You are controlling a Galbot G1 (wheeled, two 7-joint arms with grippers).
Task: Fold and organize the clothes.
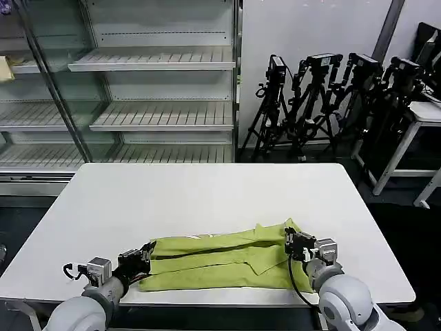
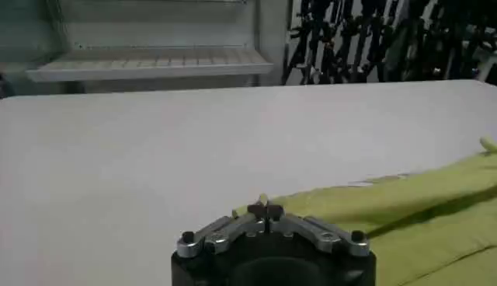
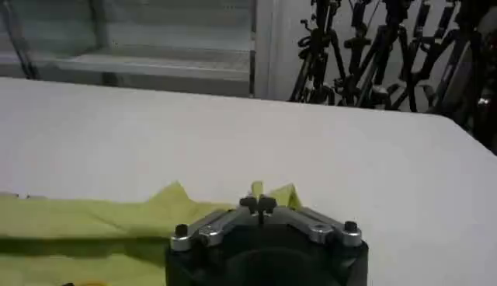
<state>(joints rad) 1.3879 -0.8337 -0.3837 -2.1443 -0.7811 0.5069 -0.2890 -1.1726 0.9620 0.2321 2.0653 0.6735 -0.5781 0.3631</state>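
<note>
While the lime-green T-shirt [image 1: 220, 262] lies as a long, narrow band across the lower middle of the head view, near the front edge of the white table [image 1: 207, 193], each gripper pinches one end of it. At the lower left, the left gripper [image 1: 146, 256] has its fingertips pressed together on the cloth's corner; the left wrist view shows a small tuft of fabric [image 2: 262, 200] poking up between the closed tips. At the lower right, the right gripper [image 1: 293, 243] is likewise clamped on the opposite end, where a peak of cloth [image 3: 260, 190] rises at its tips. Holding both ends at once probably keeps the band taut and straight, so the next fold could carry over evenly without bunching.
</note>
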